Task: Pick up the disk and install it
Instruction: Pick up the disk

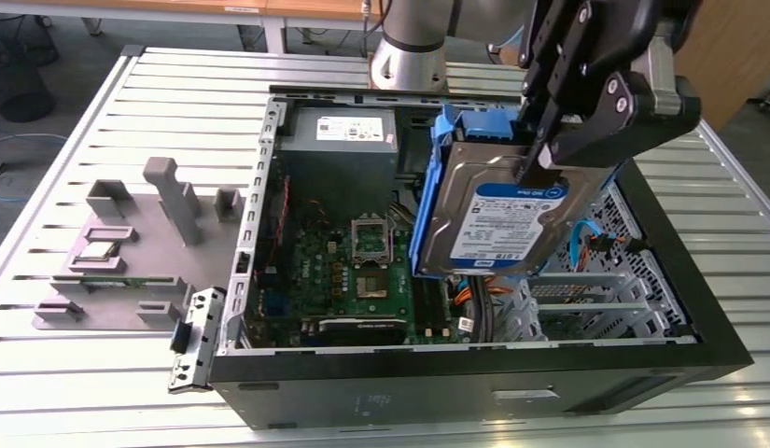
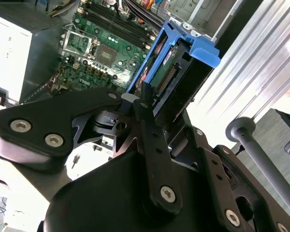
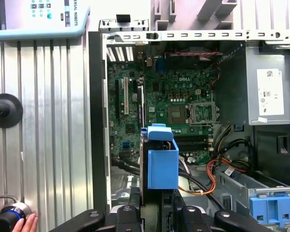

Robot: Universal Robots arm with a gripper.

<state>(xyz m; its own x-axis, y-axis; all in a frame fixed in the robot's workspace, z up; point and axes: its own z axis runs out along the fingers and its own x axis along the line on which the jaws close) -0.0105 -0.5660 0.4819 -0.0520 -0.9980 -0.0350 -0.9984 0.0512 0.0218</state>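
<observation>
Blue plastic carrier (image 1: 426, 201) frames the disk (image 1: 491, 219), which hangs on edge in the air above the open case (image 1: 484, 392), touching nothing but the gripper (image 1: 534, 161). Its lower end sits over the gap between the motherboard (image 1: 354, 271) and the cage (image 1: 596, 299).

The gripper is closed on the disk near its upper end, pinching it across the flat faces. In the second wrist view one finger (image 2: 147, 116) lies against the drive just beside the carrier's edge.

Hazards, as judged from this position:

- Pivot or slip: the grip is taken near one end, so most of the drive hangs below the contact line; smooth metal faces give little friction, and a jolt could swing the disk or let it slide out — a drop would land it on the motherboard.
- Snagging: loose cables (image 1: 588, 231) lie just beside the disk's lower corner; a tab on the carrier could hook one on the way down.
- Misalignment: the disk is tilted relative to the cage; if it enters that way, the carrier may jam against the cage instead of seating.
- Collision: the gripper's bulky body is near the case wall; a steep approach could strike the rim.
</observation>
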